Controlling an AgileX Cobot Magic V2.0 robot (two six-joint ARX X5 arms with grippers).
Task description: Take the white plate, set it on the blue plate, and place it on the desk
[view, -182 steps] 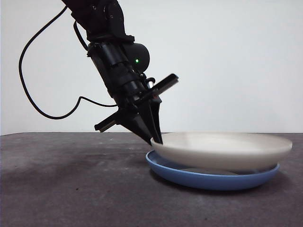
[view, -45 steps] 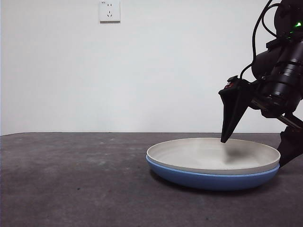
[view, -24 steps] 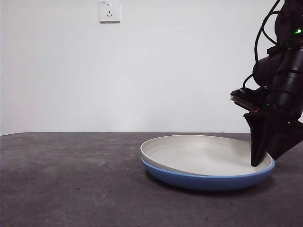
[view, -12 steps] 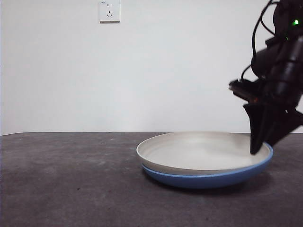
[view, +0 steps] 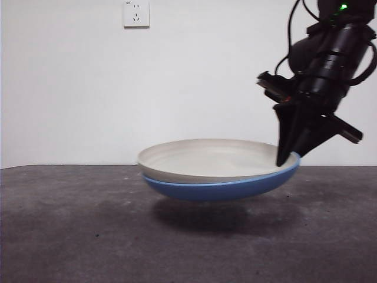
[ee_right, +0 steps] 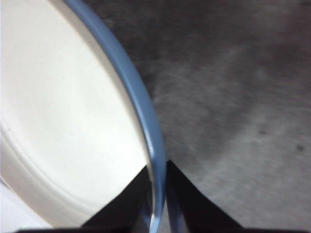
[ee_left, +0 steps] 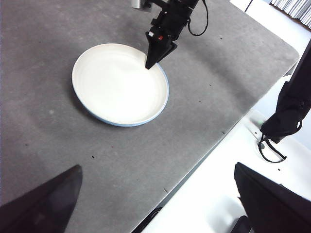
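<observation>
The right gripper (view: 287, 158) has its jaws pinched on the right rim of the blue plate (view: 218, 188), holding it clear of the desk (view: 70, 236) with a shadow beneath. The white plate (view: 206, 159) sits nested inside it, both tilted slightly. The left gripper (ee_left: 155, 204) hangs high and well away, jaws spread wide, holding nothing.

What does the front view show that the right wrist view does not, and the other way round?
Only the front view shows both stacked plates lifted clear of the desk, a shadow beneath, and a wall socket. Only the right wrist view shows the jaws closed on the rim from either side. Both show the white plate nested in the blue plate, gripped by the right gripper.
</observation>
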